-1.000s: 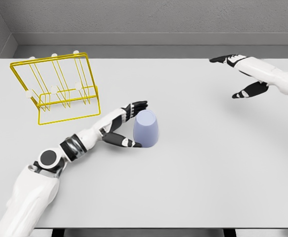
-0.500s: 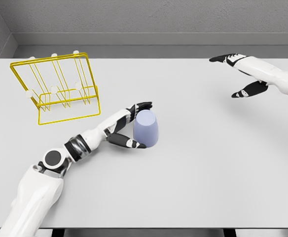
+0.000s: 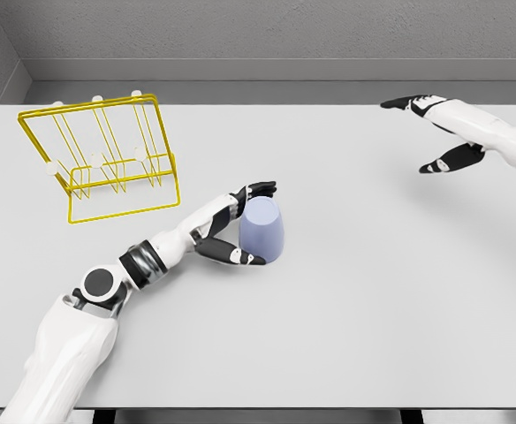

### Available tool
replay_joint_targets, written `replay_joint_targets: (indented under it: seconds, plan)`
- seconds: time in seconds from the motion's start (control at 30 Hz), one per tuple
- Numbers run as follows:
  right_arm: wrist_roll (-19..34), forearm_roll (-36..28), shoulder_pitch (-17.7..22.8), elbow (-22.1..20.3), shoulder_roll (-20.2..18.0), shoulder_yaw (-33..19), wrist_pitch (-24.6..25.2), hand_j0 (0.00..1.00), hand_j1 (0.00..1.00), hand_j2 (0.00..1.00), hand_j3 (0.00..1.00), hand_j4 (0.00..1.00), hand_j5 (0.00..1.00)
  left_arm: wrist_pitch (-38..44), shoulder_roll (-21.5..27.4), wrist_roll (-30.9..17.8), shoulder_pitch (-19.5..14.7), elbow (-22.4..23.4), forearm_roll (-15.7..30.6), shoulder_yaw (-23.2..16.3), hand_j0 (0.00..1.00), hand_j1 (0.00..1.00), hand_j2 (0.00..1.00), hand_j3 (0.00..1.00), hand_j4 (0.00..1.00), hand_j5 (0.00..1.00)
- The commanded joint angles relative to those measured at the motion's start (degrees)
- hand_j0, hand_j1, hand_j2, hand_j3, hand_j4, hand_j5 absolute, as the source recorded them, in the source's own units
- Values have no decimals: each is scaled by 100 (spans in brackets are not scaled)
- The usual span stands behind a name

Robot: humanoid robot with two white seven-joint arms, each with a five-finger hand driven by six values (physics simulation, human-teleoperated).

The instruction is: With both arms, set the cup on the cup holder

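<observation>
In the head view, the cup (image 3: 264, 230) stands upside down near the middle of the table (image 3: 355, 291), its wide mouth on the surface. The left hand (image 3: 237, 226) is around its left side: the fingers (image 3: 260, 188) curl over the top edge and the thumb (image 3: 245, 258) reaches along the base. I cannot tell if they press firmly or only touch. The cup is not lifted yet, I judge.

The yellow wire cup holder (image 3: 108, 159) is at the far left, well apart from the cup. The right hand (image 3: 435, 132) hovers at the far right with fingers spread, holding nothing.

The risk, I think, is a slip. The cup wall is smooth and tapered, so a grip from one side may let it slide out or tip when the arm rises. The holder is light wire; pushing the cup against a peg at a bad angle could shift it.
</observation>
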Motion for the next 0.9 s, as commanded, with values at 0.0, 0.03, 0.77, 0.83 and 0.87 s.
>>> replay_joint_targets:
  seconds: [0.0,0.03,0.77,0.83,0.87]
  plan:
    - [-3,-46,0,97,0,-9,8,100,100,100,100,100,100,1,-3,0,0,-5,38,3,100,100,100,100,100,100]
    - [-3,-46,-9,97,0,-9,8,100,100,100,100,100,100,10,-12,0,0,4,38,3,100,100,100,100,100,100]
    - [6,-47,9,220,18,-79,8,100,100,100,100,100,100,1,-30,0,-26,13,47,3,63,63,63,63,63,63]
    - [-3,-47,9,220,27,-79,8,100,100,100,100,100,100,1,-21,0,-26,13,47,3,60,60,60,60,60,60]
    - [-3,-47,9,220,27,-79,8,100,100,100,100,100,100,1,-21,0,-26,13,56,3,60,60,60,60,60,60]
